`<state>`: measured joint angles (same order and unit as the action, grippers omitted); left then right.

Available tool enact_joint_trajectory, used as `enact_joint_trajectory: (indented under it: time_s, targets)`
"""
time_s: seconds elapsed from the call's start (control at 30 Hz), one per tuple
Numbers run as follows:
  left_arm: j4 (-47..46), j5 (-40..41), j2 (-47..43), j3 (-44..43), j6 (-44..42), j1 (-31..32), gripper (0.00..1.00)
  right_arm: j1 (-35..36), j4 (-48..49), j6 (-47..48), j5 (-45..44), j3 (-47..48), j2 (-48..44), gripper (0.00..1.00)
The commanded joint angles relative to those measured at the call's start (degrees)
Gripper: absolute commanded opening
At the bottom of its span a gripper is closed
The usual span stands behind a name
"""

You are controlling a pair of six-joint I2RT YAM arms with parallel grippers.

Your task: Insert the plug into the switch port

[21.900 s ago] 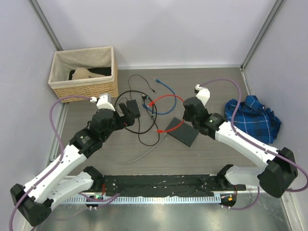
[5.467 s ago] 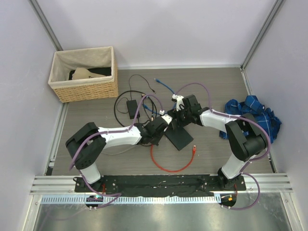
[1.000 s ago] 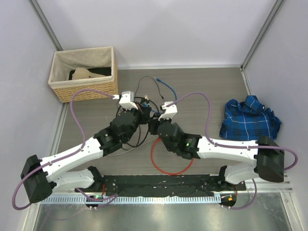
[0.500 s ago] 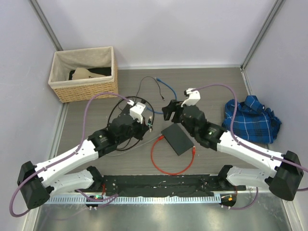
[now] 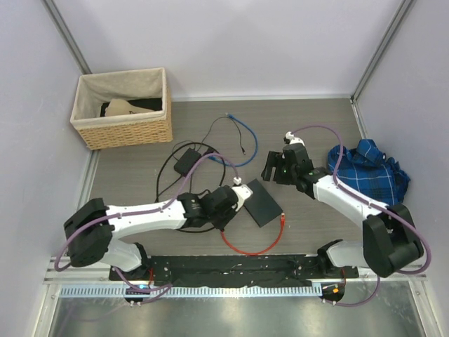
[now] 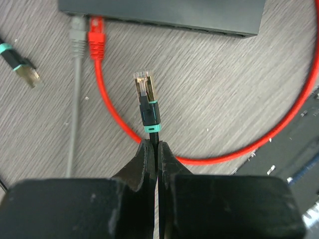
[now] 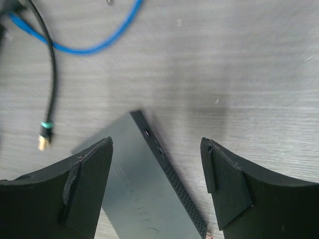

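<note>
The switch (image 5: 262, 203) is a flat dark box lying on the floor; its port edge (image 6: 159, 17) holds a red plug (image 6: 96, 39) and a grey plug (image 6: 77, 40). My left gripper (image 6: 153, 144) is shut on a black cable just behind its plug (image 6: 145, 92), which has a gold tip and a teal band. That plug points at the port edge, a short way off, right of the red plug. In the top view my left gripper (image 5: 237, 194) sits at the switch's left side. My right gripper (image 7: 157, 144) is open above the switch's far corner (image 7: 144, 194), holding nothing.
The red cable (image 5: 251, 247) loops toward the arm bases, its free end (image 5: 282, 219) beside the switch. A loose teal-banded plug (image 6: 22, 67) lies left. A power brick (image 5: 186, 161), a blue cable (image 5: 242, 133), a wicker basket (image 5: 123, 105) and a blue cloth (image 5: 368, 175) lie around.
My right gripper has opened and come down lower. My left arm has swung down and in, bringing the plug toward the switch's port edge.
</note>
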<state>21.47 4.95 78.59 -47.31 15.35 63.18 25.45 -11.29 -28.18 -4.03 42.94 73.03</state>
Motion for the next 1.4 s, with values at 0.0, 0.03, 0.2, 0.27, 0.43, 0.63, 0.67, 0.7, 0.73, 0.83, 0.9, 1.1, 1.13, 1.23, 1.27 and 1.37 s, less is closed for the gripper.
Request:
enact_joint_trajectory:
  time_s: [0.0,0.03,0.2,0.27,0.43,0.63,0.67,0.7,0.73,0.83,0.9,1.1,1.13,1.23,1.27,1.37]
  targets:
    - [0.8,7.6,4.5,-5.3,-1.5,2.8,0.00,-1.5,2.1,2.2,7.6,0.1,4.1,0.79]
    - [0.9,8.5,6.7,-5.9,-1.7,3.8,0.00,-1.7,2.5,2.3,8.2,0.1,4.7,0.79]
    - [2.0,12.4,12.6,-9.6,-2.8,5.2,0.00,-3.4,4.9,2.0,11.4,0.4,9.0,0.79]
    - [2.4,13.1,14.7,-10.3,-2.8,5.2,0.00,-3.7,6.0,2.2,12.0,0.5,9.8,0.79]
    - [2.2,13.9,17.2,-11.4,-3.9,5.2,0.00,-4.0,7.7,2.8,13.4,0.7,12.8,0.79]
    - [0.5,13.3,18.7,-11.8,-5.1,5.2,0.00,-4.2,9.0,3.6,14.6,0.8,15.2,0.79]
    - [0.1,13.2,18.7,-11.8,-5.2,5.2,0.00,-4.2,9.4,3.7,15.0,0.8,15.5,0.79]
    - [-0.2,13.4,18.8,-12.0,-5.3,5.1,0.00,-4.1,9.4,3.8,15.1,0.8,15.6,0.79]
    - [-0.4,13.7,19.2,-12.1,-5.4,5.1,0.00,-4.2,9.6,3.8,15.2,0.8,15.7,0.79]
    - [-0.2,13.9,20.2,-13.1,-6.1,5.1,0.00,-4.2,10.0,4.0,16.0,0.9,16.3,0.79]
    - [-0.6,13.9,20.5,-13.6,-6.4,5.0,0.00,-4.2,10.1,3.9,16.3,1.0,16.8,0.79]
    - [-1.9,13.8,20.6,-13.8,-6.5,4.4,0.00,-4.1,10.6,3.9,17.7,0.9,17.4,0.79]
    - [-1.8,13.9,20.6,-13.8,-6.5,4.3,0.00,-4.2,10.7,3.9,18.0,0.8,17.4,0.79]
    - [-2.6,14.1,20.1,-13.3,-7.0,4.1,0.00,-4.2,10.8,4.1,18.9,0.7,17.7,0.78]
    - [-2.7,14.2,19.7,-13.1,-7.1,4.0,0.00,-4.1,10.8,4.2,19.0,0.7,17.7,0.78]
    - [-3.5,14.6,19.1,-12.5,-7.6,3.9,0.00,-4.2,10.9,4.4,19.2,0.4,17.8,0.78]
